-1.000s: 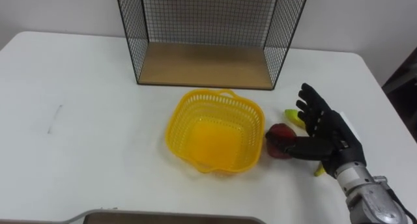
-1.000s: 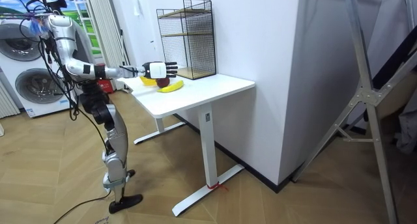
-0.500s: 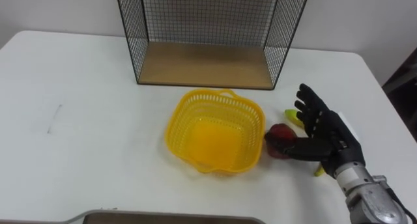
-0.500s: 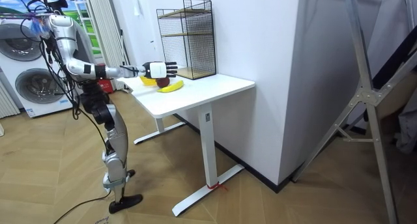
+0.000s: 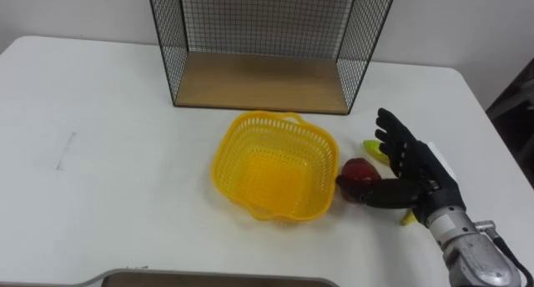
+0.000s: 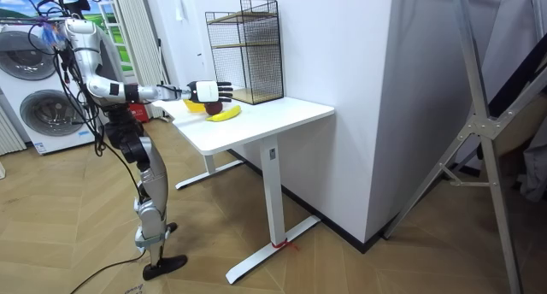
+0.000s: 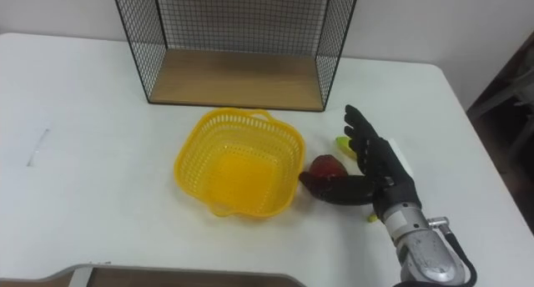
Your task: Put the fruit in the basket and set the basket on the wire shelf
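Apple (image 5: 357,170) lies at the thumb of right hand (image 5: 417,177), fingers spread straight, clamping nothing; banana (image 5: 373,149) partly behind hand. Yellow basket (image 5: 236,149) just left, empty, on white table (image 5: 108,153); wire shelf (image 5: 259,78) behind.

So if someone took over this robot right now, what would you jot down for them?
Right hand: open, fingers straight, thumb at the apple, which lies just right of the basket.
Banana: on the table, behind that hand.
Basket: empty, on the table in front of the shelf.
Done: nothing yet.
Left: both fruit into the basket, then the basket onto the shelf.
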